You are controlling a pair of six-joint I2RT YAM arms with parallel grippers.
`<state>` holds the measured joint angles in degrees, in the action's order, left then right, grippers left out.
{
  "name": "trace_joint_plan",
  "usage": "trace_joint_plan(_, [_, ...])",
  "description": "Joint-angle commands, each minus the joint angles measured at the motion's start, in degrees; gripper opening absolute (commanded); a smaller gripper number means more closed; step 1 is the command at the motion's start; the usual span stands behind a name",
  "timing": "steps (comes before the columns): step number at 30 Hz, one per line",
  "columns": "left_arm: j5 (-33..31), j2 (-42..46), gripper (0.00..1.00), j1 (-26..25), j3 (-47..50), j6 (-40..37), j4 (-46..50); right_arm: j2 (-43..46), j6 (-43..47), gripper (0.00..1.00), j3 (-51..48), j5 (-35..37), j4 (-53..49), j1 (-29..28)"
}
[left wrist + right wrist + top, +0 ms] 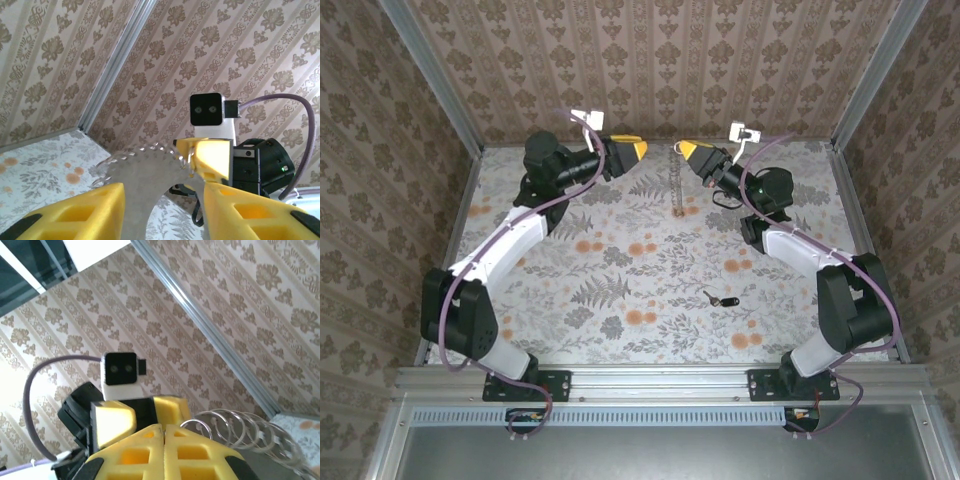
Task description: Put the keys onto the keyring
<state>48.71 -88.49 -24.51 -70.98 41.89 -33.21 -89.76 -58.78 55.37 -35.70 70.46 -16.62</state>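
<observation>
Over far side of desk (570, 290), pinching top end of keyring (677, 185) in right claw (684, 148), fingers pressed together on it as far as can be told. Running long axis far-to-near in top view, free end pointing toward desk centre. Showing wavy edge in left wrist view, framed by fingers of left claw (634, 149), spread wide apart. Lying well apart, nearer right arm's base: key (720, 299), long axis roughly left-right, blade pointing left, black head right.
</observation>
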Motion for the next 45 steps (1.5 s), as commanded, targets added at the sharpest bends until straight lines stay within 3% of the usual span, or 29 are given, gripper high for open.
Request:
trace_joint_plan(1, [2.2, -2.3, 0.39, -0.7, -2.4, 5.0, -6.6, 0.5, -0.8, 0.00, -0.5, 5.7, 5.7, -1.0])
trace_joint_plan(6, [3.7, -5.9, 0.33, -1.2, -4.3, 9.7, -12.2, 0.7, -0.3, 0.00, -0.8, 9.0, 5.8, -2.4])
trace_joint_plan(16, [3.0, -10.0, 0.29, -3.6, -4.6, 19.3, -25.0, 0.9, 0.0, 0.00, -1.6, 12.4, 5.7, -4.1])
trace_joint_plan(30, [1.9, -9.2, 0.30, -5.5, -3.4, 14.6, -20.5, 1.6, -0.2, 0.00, -3.2, 14.2, 5.6, -4.9])
trace_joint_plan(45, [1.6, -7.9, 0.38, -6.1, -3.4, 6.6, -12.3, 1.5, -0.5, 0.00, -2.9, 13.8, 5.6, -5.1])
